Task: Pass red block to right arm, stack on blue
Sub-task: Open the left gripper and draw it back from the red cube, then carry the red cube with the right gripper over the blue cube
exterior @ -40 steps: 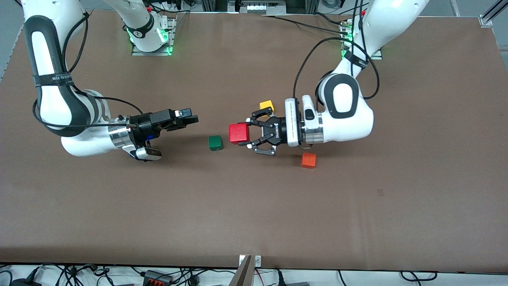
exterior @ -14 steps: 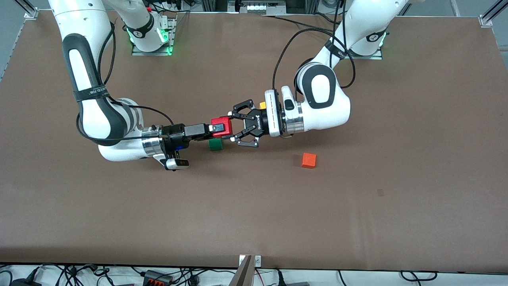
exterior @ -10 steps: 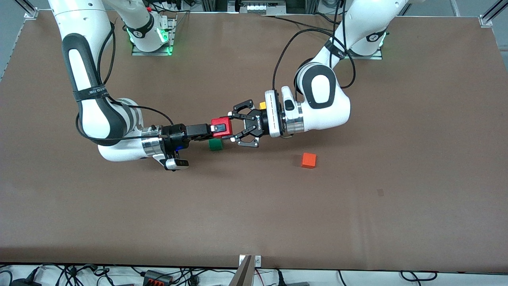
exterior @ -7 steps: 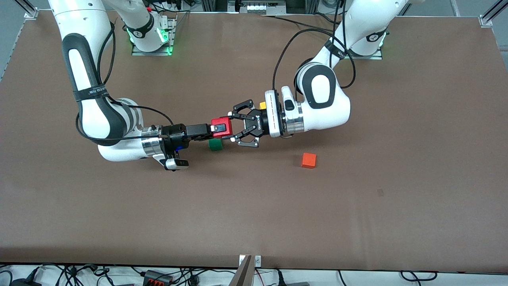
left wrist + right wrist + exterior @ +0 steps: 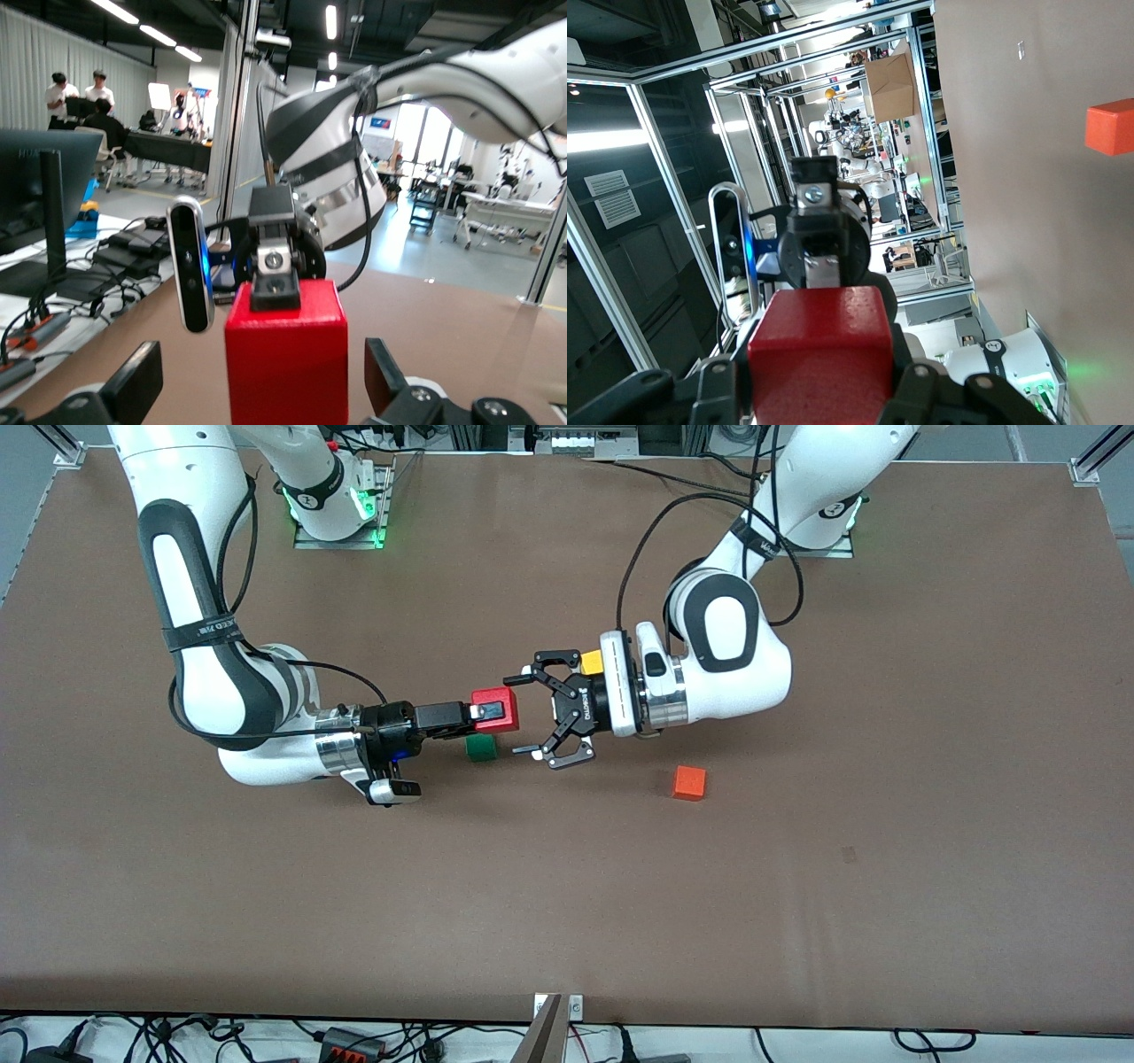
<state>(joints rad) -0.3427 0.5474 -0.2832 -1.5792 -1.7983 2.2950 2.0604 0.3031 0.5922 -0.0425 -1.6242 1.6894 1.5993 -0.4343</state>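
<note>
The right gripper (image 5: pixel 483 716) reached in from the right arm's end and was clamped on the red block (image 5: pixel 495 709), holding it in the air just above the green cube (image 5: pixel 481 747). No trace of the blue cube (image 5: pixel 400 755) showed under the right wrist. Facing it, the left gripper (image 5: pixel 529 716) stood with its fingers (image 5: pixel 524 681) spread wide, clear of the red block. A yellow cube (image 5: pixel 592 662) sat by the left wrist, and the orange cube (image 5: pixel 688 782) lay nearer the front camera, toward the left arm's end
</note>
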